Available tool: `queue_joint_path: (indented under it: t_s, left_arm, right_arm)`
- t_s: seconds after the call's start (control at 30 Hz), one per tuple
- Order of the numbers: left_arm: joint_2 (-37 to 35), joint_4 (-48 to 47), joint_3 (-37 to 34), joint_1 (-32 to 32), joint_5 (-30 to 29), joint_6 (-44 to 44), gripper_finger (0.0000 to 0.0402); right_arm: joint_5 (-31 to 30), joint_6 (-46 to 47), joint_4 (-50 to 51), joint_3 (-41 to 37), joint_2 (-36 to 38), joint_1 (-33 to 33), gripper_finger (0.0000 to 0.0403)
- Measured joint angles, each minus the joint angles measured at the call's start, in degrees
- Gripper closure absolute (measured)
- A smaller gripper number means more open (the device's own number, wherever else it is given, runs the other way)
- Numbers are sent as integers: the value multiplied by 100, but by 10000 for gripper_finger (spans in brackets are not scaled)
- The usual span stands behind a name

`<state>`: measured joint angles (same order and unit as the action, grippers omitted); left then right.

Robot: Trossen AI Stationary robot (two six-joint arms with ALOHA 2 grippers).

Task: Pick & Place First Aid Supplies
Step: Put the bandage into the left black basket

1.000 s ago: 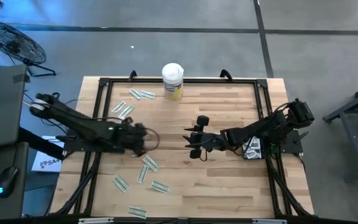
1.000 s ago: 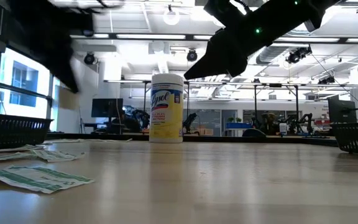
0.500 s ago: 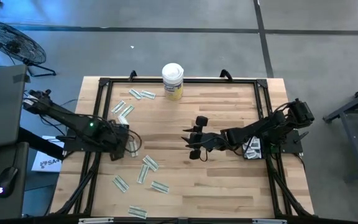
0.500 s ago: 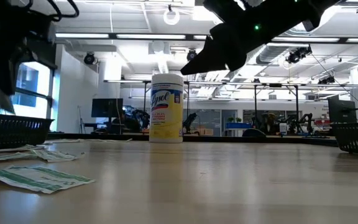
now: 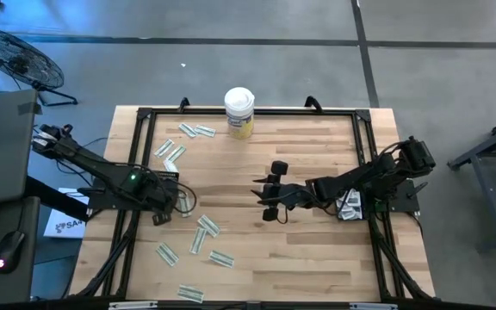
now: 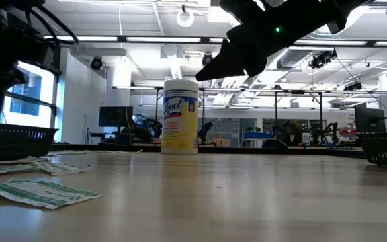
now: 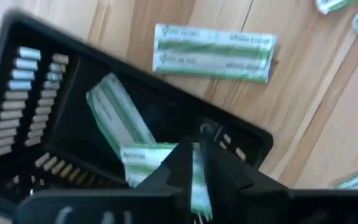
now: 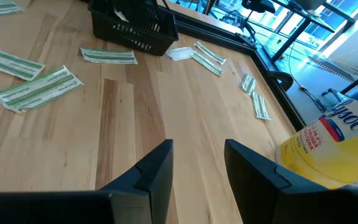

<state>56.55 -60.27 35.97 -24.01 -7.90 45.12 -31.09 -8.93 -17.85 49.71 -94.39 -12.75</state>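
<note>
The left gripper (image 7: 194, 163), fingers nearly together, is hanging over the black basket (image 7: 36, 81), where a green-white packet (image 7: 118, 117) is lying just beyond its fingertips, long axis slanting across the basket floor.

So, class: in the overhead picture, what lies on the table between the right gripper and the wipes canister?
Nothing: from above, bare wood runs from the right gripper to the wipes canister.

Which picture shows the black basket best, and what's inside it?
The left wrist view: it looks straight down into the black basket, with green-white packets inside. The right wrist view shows its side far off. The high view mostly hides it under the left arm; the low view shows only dark mesh.
</note>
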Motion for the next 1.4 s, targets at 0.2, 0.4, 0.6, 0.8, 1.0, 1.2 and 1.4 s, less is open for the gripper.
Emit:
queue_joint_path:
  t_s: [0.2,0.4,0.6,0.8,1.0,1.2,1.4]
  left_arm:
    - [2,-309,283,0,219,167,316]
    - [-2,-17,1269,-2,-34,269,313]
    - [57,1587,1233,0,-961,-603,316]
    - [753,3783,552,-1,-1784,-1432,316]
    - [1784,4675,260,0,-2717,-820,316]
    - [2512,4704,260,2,-2720,448,316]
    - [2592,4681,260,-2,-2515,738,316]
  right_arm:
    - [0,0,0,0,0,0,265]
    - [0,-1,-5,0,0,4,265]
    - [2,38,-7,0,0,2,265]
    - [2,42,4,0,-4,2,265]
    - [4,53,4,0,-4,2,265]
    - [2,42,0,0,-7,2,265]
    - [0,51,0,0,-7,2,265]
